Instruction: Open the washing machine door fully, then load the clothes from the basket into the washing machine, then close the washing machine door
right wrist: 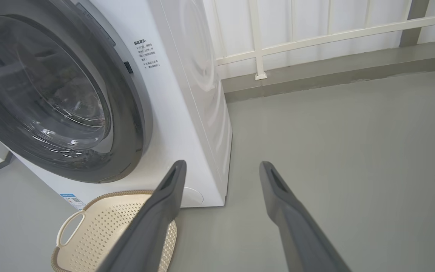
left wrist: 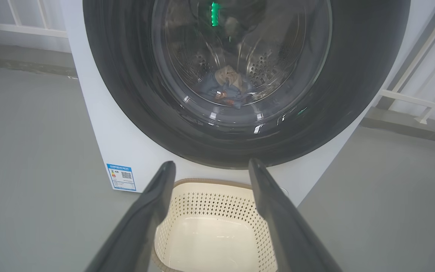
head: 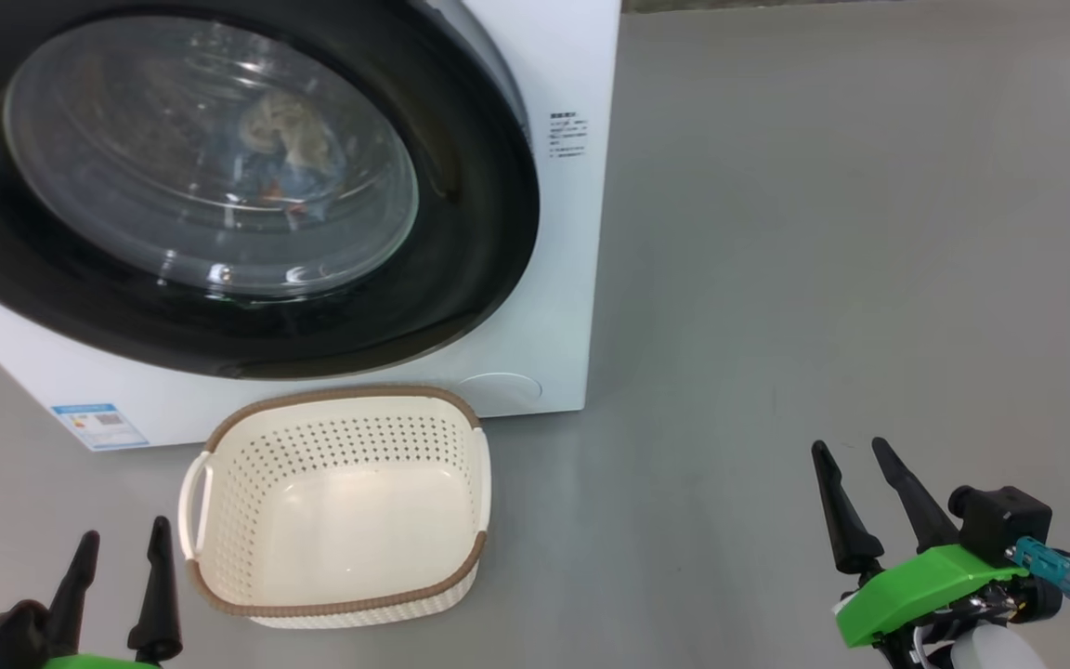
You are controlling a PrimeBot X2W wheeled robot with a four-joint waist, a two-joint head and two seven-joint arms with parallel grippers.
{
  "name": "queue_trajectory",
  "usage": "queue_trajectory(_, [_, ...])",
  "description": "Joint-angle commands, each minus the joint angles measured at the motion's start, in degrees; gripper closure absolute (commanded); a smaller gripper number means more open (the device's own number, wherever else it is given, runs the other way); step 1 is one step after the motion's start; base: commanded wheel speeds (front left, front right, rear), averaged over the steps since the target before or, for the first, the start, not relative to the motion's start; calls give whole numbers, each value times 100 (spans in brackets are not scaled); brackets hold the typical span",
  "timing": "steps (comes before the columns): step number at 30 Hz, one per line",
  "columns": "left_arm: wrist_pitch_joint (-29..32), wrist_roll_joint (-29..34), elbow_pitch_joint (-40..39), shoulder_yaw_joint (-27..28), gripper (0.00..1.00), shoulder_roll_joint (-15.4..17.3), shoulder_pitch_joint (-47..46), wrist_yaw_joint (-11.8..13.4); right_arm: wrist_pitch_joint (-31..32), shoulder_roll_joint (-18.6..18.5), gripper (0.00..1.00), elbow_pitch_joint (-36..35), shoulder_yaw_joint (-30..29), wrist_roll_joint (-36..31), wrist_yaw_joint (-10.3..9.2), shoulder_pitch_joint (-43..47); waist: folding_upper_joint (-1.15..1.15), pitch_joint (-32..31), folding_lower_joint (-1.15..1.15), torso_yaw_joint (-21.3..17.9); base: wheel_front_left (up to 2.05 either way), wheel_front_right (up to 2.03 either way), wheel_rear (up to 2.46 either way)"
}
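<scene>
Clothes (head: 289, 139) behind the shut washing machine door (head: 484, 232).
Left gripper (head: 124, 534), right gripper (head: 851, 446): jaws apart; basket (head: 340, 395) beside left jaws; blue label sticker (head: 100, 426) beyond, unreadable.

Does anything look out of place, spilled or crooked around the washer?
Nothing stands out. The washing machine door looks shut, the clothes lie inside behind its glass, and the basket stands upright and empty before it.

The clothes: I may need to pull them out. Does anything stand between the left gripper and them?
Yes: the closed washing machine door; the clothes lie in the drum behind it. The basket stands before the left gripper.
</scene>
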Motion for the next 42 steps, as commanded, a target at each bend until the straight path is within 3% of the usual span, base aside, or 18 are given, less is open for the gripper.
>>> queue_trajectory(1, [-36,45,-155,224,0,165,-77,-14,-27,-50,0,-151,95,74,-9,25,0,10,0,-65,0,0,0])
queue_trajectory(31, [-36,-4,-202,155,0,182,-84,-14,-27,10,0,-190,87,3,-9,-3,0,34,0,-142,0,0,0])
queue_trajectory(32, [1,-2,-44,-41,100,10,14,0,0,43,100,-56,-64,-2,0,26,0,34,0,-143,0,0,0])
queue_trajectory(36, [14,-21,178,-107,100,-179,47,2,14,107,100,179,-67,18,0,101,0,32,0,-142,0,0,0])
queue_trajectory(42, [117,-338,150,-68,100,-213,30,6,121,119,100,123,-110,364,0,118,0,1,9,-113,0,0,0])
